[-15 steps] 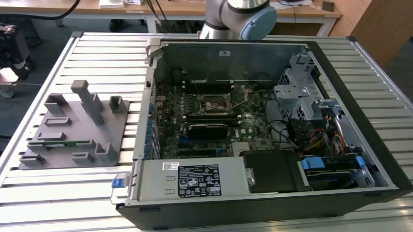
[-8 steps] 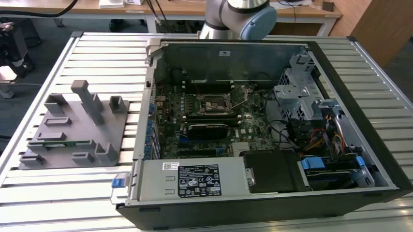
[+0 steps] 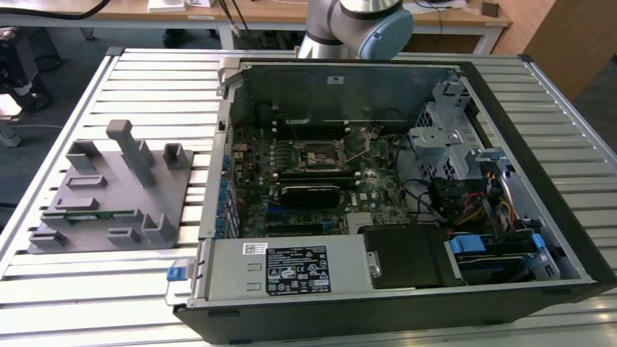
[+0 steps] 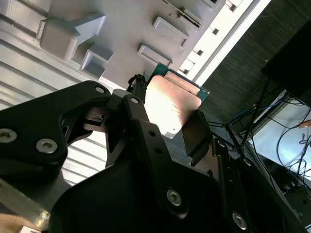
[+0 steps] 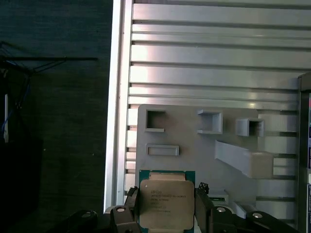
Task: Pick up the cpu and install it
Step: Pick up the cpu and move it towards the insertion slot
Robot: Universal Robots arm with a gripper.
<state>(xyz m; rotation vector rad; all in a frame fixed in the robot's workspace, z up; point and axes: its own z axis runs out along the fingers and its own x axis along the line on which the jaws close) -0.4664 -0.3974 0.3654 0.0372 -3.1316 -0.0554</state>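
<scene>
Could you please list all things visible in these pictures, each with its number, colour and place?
cpu: one, silver-grey with a green edge, held in the gripper near the fixture
fixture: one, grey, on the table at the exterior view's left
memory stick: one, green, lying in the fixture
computer case: one, black and silver, open, on the table
motherboard: one, green, on the case floor
socket frame: one, dark, mid-motherboard
table: one, silver, slatted
arm: one, grey and pale blue, behind the case
gripper: one, black, shut on the cpu
</scene>
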